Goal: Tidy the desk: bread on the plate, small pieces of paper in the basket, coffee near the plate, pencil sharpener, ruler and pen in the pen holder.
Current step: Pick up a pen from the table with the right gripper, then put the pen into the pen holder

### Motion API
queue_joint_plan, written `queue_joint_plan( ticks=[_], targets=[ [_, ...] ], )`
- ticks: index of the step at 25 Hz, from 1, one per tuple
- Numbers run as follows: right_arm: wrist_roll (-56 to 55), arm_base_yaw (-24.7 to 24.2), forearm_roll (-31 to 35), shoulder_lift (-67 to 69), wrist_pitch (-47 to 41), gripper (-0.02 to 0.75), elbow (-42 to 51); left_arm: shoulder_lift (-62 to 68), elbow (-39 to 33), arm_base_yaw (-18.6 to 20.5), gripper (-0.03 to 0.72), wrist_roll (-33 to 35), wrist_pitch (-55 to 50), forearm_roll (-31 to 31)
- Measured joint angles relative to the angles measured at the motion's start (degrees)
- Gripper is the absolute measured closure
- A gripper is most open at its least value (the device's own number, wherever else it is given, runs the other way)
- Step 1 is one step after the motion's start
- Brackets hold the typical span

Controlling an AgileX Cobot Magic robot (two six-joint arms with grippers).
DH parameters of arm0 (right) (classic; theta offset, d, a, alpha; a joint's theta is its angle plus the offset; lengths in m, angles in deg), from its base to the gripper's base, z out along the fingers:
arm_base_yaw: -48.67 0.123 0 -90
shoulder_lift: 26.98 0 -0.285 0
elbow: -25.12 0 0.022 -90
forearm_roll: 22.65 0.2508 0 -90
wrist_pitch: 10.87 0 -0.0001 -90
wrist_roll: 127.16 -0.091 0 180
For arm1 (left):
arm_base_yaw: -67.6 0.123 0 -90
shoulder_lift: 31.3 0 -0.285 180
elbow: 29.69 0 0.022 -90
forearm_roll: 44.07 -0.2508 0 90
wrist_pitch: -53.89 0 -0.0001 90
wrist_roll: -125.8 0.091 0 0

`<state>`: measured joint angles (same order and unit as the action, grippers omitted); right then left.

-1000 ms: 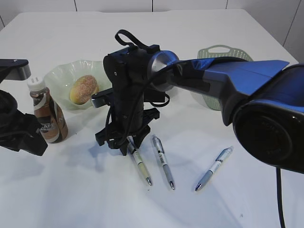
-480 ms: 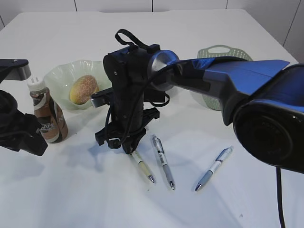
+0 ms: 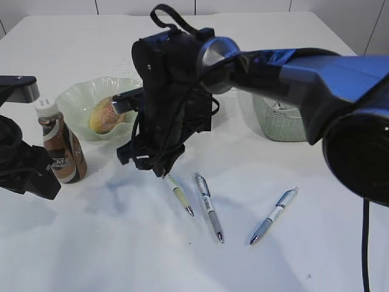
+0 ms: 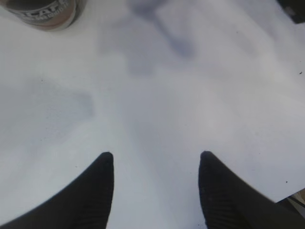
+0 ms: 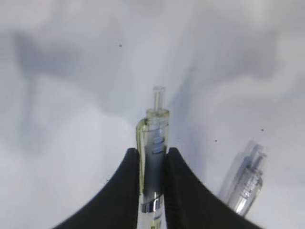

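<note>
Right claw: the right claw is clamped on the clear pale-yellow plastic pen, pinching the barrel near its clicker end, so the tip hangs down toward the table.
Held pen: in the exterior view it slants from the claw toward 5 o'clock; its tip looks low, at or just above the white tabletop. Whether it has left the surface I cannot tell.
Why that grip: holding one end lets the pen swing upright, which would suit dropping it into a pen holder. A black holder shows partly, behind the right claw.
Neighbouring pens: a grey clear pen lies just beside, at 3 o'clock; a blue-and-white pen lies further out the same way.
Left claw: the left claw stands apart, empty, over bare table.
Coffee: the brown coffee bottle with white cap stands beside the left arm, next to the ruffled pale green glass plate.
Bread: the sugar-dusted golden bun sits on that plate.
Basket: the sage-green woven-look basket sits at 2 o'clock, behind the right arm.
</note>
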<state>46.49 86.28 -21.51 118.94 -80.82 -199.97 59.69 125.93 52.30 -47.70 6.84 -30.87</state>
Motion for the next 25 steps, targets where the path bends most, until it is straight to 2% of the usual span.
queue_joint_plan(
  ticks=[6,16,18,19,25],
  targets=[
    [0.0,-0.9,-0.4,-4.3,-0.3,0.633,-1.3,0.0,0.0,0.0,0.288,0.0,-0.1,0.0],
    [0.0,-9.4,-1.1,-9.4,-1.0,0.637,-6.7,0.0,0.0,0.0,0.288,0.0,-0.3,0.0],
    [0.0,-9.4,-1.1,-9.4,-1.1,0.637,-6.7,0.0,0.0,0.0,0.288,0.0,-0.3,0.0],
    [0.0,-11.6,-1.1,-9.8,-1.1,0.638,-7.1,0.0,0.0,0.0,0.288,0.0,-0.3,0.0],
    [0.6,-13.6,-2.2,-9.8,1.9,0.645,-7.1,0.0,0.0,0.0,0.288,0.0,-0.1,0.0]
  ],
)
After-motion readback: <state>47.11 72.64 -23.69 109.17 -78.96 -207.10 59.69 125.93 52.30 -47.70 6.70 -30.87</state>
